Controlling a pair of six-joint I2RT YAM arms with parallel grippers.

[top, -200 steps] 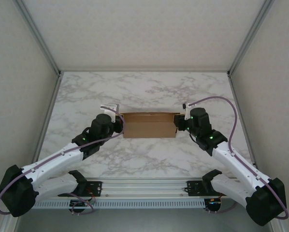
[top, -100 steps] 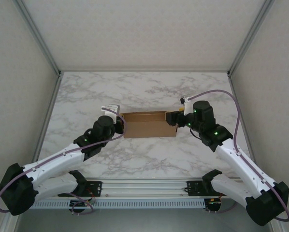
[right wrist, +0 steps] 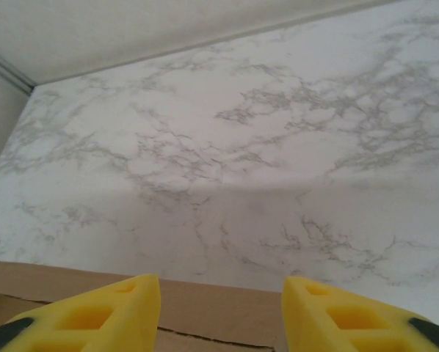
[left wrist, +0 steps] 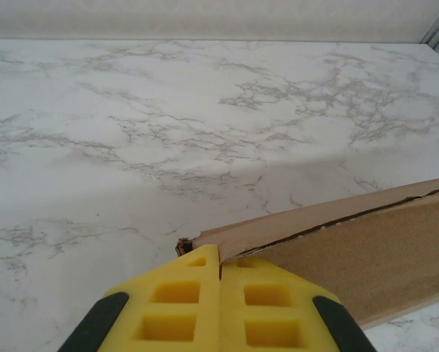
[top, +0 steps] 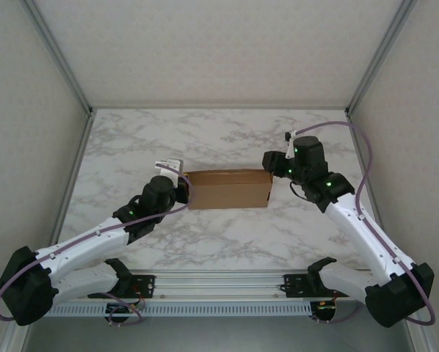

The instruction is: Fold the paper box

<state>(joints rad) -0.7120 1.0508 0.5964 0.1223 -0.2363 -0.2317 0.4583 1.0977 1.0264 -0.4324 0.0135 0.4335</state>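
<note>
box: the paper box [top: 227, 189] lies mid-frame in the top view on the marble table [top: 219, 136]; reads as an open brown box, walls standing; a dark seam runs along its upper edge in the left wrist view
axis: long axis runs left to right across the top frame; short ends point toward the two arms; long sides face the far wall and the arm bases
left gripper [left wrist: 219, 257]: at the box's left end, bottom centre of its wrist view; fingers pressed together, tips right at the cardboard's left corner; cannot tell whether a thin edge is nipped between them
right gripper [right wrist: 219, 287]: just off the box's upper right corner in the top view; fingers spread, nothing between them; cardboard edge runs along the bottom of its wrist view
step: judged late in the fold; main panels look upright, work seems to be at the right end while the left end is steadied
next: probably the right gripper has to drop onto the right end and press or tuck the flap; the left should brace, since light cardboard slides easily
</note>
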